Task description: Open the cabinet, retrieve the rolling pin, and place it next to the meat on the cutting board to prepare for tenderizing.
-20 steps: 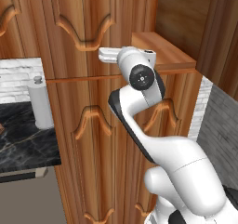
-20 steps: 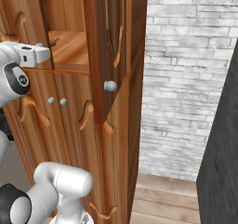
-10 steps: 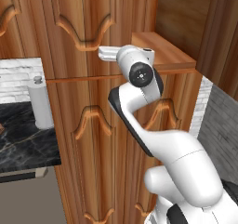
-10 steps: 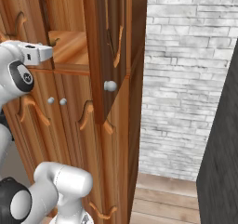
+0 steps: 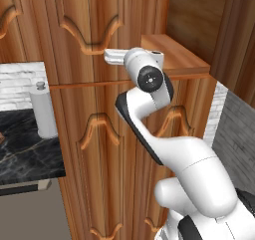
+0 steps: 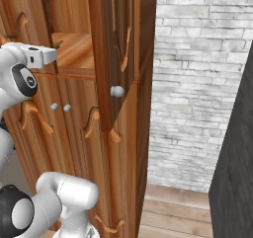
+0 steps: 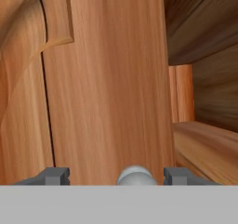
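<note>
The tall reddish-brown cabinet (image 5: 99, 134) has its upper right door (image 6: 121, 44) swung open, with its round silver knob (image 6: 117, 91) facing out. The upper left door (image 5: 84, 25) stands closed. My gripper (image 7: 116, 176) is open right at that closed door. The left door's silver knob (image 7: 135, 176) sits between the two widely spread fingertips (image 7: 56, 175), which do not touch it. From the base, the hand (image 5: 113, 57) is pressed up to the left door's edge. The end of what is likely the rolling pin shows on the opened shelf (image 5: 172, 55). The meat and cutting board are out of view.
A white cylinder (image 5: 44, 109) stands on a black marble counter (image 5: 25, 149) left of the cabinet. Two small knobs (image 6: 60, 106) mark the lower doors. A grey brick wall (image 6: 197, 84) and a dark panel (image 6: 237, 158) lie to the right.
The hand has edged very slightly toward the closed left door. Both doors stand as before.
</note>
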Robot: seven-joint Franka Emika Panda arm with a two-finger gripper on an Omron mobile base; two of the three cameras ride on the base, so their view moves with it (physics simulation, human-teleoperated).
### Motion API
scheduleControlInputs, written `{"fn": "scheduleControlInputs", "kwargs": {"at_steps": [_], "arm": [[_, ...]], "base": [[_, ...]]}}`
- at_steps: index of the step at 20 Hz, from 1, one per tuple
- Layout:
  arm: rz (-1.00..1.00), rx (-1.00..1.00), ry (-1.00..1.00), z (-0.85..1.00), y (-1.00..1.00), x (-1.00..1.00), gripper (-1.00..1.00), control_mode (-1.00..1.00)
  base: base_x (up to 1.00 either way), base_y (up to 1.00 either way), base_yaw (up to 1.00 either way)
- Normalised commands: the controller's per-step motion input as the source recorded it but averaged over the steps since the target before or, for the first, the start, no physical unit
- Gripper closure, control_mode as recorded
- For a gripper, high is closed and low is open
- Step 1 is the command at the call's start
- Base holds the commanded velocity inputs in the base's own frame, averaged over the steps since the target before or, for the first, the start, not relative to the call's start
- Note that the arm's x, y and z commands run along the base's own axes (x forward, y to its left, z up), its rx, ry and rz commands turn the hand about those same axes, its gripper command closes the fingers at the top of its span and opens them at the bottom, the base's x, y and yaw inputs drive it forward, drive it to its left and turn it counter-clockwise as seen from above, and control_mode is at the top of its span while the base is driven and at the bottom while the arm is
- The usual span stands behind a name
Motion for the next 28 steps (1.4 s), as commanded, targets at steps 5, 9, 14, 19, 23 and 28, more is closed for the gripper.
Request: {"fn": "scheduleControlInputs", "kwargs": {"at_steps": [5,9,14,19,23,28], "arm": [[0.0,0.0,0.0,-0.05,0.02,0.1,1.0,-1.0],[0.0,0.0,0.0,-0.02,0.03,0.0,1.0,-1.0],[0.01,0.0,0.0,-0.04,0.03,0.08,1.0,-1.0],[0.08,0.05,0.0,-0.13,-0.02,0.24,1.0,-1.0],[0.05,0.02,0.0,-0.1,0.0,0.15,1.0,-1.0],[0.03,0.0,0.0,-0.02,0.0,0.04,1.0,-1.0]], "base": [[0.0,0.0,0.0],[0.0,0.0,0.0],[0.0,0.0,0.0],[0.0,0.0,0.0],[0.0,0.0,0.0],[0.0,0.0,0.0]]}}
